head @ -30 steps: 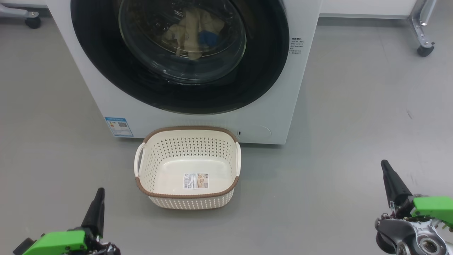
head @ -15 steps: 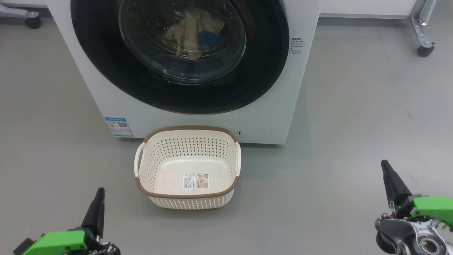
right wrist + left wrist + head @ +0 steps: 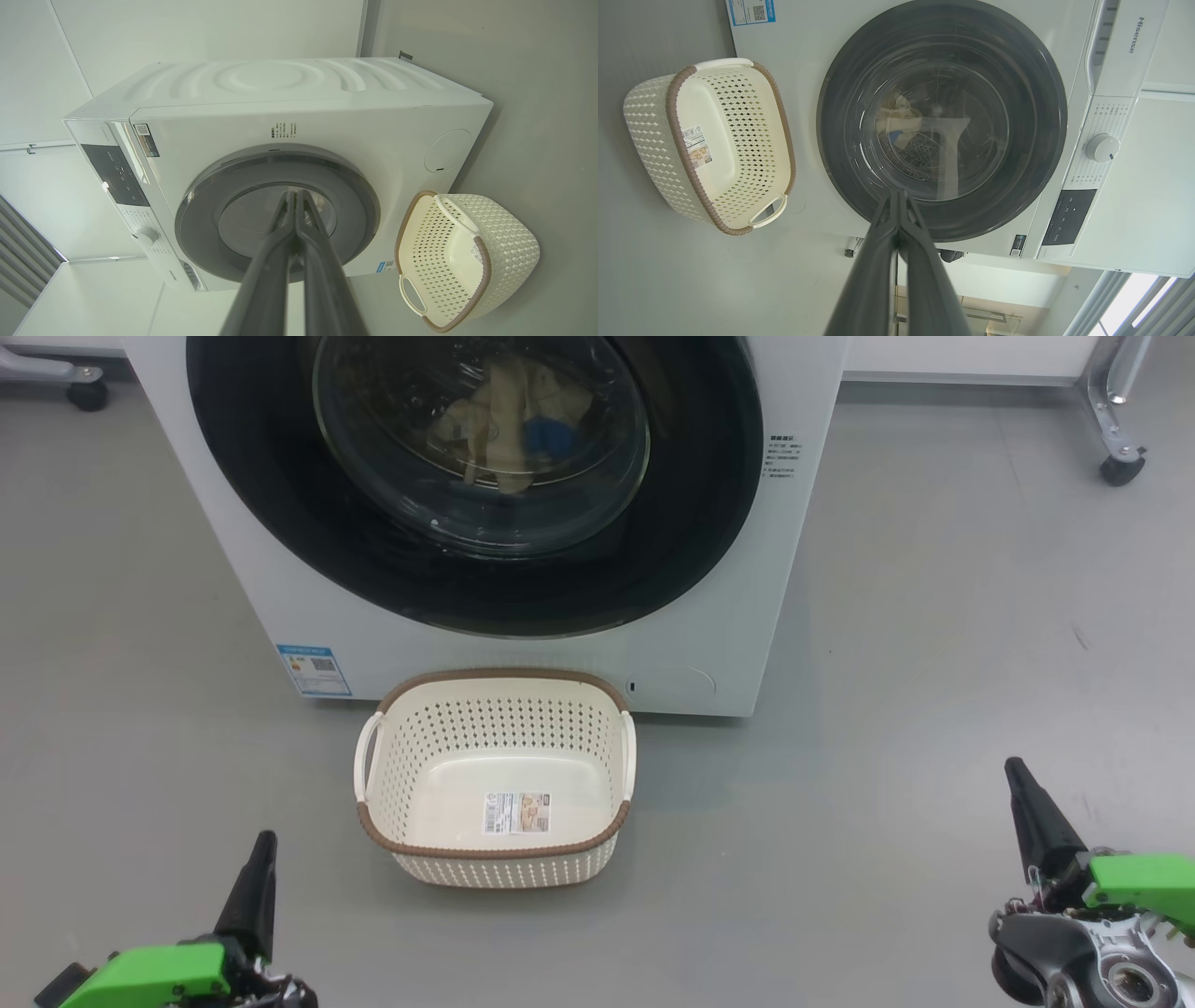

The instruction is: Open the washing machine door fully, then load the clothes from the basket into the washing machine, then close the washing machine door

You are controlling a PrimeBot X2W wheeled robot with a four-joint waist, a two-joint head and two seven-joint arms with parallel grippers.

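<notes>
The door lies flush against the front of the washing machine, closed. Through its glass bowl the clothes show inside the drum, pale yellow cloth with a patch of blue. The basket stands on the floor just in front of the machine, below the door, with nothing in it but the label on its bottom.

Further out, the left gripper sits at the lower left and the right gripper at the lower right, both well apart from the basket and the machine. Each has its two dark fingers pressed together to a single point and grips nothing (each wrist view shows its own closed pair aimed at the door).

By my reading all three steps are done: laundry in, basket emptied, door closed. What I cannot tell is whether the latch has caught, though the door's rim looks even with the front. If it has not, the next move calls for a firm push with closed fingertips on the black ring, not on the glass. Otherwise there is nothing to do but hold both arms clear.
</notes>
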